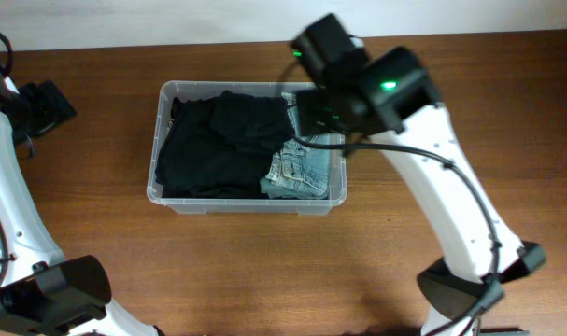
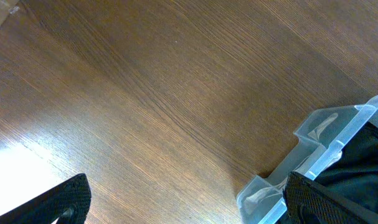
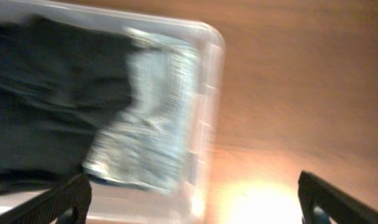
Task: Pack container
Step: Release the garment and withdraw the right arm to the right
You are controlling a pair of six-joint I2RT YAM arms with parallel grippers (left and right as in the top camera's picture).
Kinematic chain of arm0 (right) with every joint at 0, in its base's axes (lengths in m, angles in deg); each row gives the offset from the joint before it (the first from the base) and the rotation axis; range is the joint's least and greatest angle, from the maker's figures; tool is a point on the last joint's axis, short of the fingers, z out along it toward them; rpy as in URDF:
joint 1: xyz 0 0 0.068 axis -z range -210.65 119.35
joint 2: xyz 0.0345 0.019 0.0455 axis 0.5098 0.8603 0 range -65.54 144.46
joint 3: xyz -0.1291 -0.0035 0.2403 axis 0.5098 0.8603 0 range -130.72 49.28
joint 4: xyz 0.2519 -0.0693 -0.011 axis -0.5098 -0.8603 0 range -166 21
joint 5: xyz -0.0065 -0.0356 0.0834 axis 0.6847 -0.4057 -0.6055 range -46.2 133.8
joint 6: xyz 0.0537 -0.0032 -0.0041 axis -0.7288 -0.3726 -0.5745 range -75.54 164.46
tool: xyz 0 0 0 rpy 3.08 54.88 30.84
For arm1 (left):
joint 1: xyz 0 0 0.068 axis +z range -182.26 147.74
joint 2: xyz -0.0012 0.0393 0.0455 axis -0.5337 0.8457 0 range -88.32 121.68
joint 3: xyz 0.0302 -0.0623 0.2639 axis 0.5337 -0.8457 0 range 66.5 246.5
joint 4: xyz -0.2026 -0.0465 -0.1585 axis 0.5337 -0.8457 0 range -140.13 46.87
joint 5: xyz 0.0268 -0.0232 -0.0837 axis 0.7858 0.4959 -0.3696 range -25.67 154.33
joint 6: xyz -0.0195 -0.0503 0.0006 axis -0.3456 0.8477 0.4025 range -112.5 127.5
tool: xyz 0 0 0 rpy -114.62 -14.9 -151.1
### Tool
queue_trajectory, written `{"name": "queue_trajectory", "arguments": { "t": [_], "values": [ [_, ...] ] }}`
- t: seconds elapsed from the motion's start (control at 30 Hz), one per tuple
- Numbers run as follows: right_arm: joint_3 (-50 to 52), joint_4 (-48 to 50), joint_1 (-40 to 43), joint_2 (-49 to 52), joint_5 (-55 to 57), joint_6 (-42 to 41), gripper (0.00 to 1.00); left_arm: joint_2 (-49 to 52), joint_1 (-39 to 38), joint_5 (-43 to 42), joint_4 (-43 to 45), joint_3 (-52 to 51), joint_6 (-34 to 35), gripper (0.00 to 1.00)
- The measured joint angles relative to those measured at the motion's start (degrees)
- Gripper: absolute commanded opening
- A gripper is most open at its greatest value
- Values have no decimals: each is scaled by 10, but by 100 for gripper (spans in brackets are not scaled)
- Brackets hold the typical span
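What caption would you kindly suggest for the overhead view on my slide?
The right arm hovers over a clear container holding black clothing and jeans on a wooden table.

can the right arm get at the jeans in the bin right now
Probably yes: the right gripper hangs open over the right end of the bin, where the jeans lie largely uncovered.

So the container (image 1: 246, 207) sits on the table (image 1: 96, 140), roughly mid-width and a bit toward the back. Inside, one big garment (image 1: 218, 149) fills the left and middle, with jeans (image 1: 297, 173) along the whole right end, touching it. The right arm (image 1: 386, 89) hangs over the right-rear corner.
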State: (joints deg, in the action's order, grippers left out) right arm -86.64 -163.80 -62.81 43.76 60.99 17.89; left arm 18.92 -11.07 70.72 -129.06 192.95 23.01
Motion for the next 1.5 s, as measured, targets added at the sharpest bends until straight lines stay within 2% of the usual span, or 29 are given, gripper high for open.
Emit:
{"name": "queue_trajectory", "arguments": {
  "t": [0.3, 0.53, 0.67, 1.1, 1.5],
  "values": [
    [27, -23, 10, -96, -16, -5, 98, 0, 0, 0, 0, 0, 0, 99],
    [164, -23, 10, -238, -22, -5, 98, 0, 0, 0, 0, 0, 0, 99],
    [198, -23, 10, -286, -20, -7, 98, 0, 0, 0, 0, 0, 0, 100],
    [203, -23, 10, -299, -55, -5, 98, 0, 0, 0, 0, 0, 0, 99],
    [203, -23, 10, -299, -68, 52, 99, 0, 0, 0, 0, 0, 0, 100]
  ]
}}
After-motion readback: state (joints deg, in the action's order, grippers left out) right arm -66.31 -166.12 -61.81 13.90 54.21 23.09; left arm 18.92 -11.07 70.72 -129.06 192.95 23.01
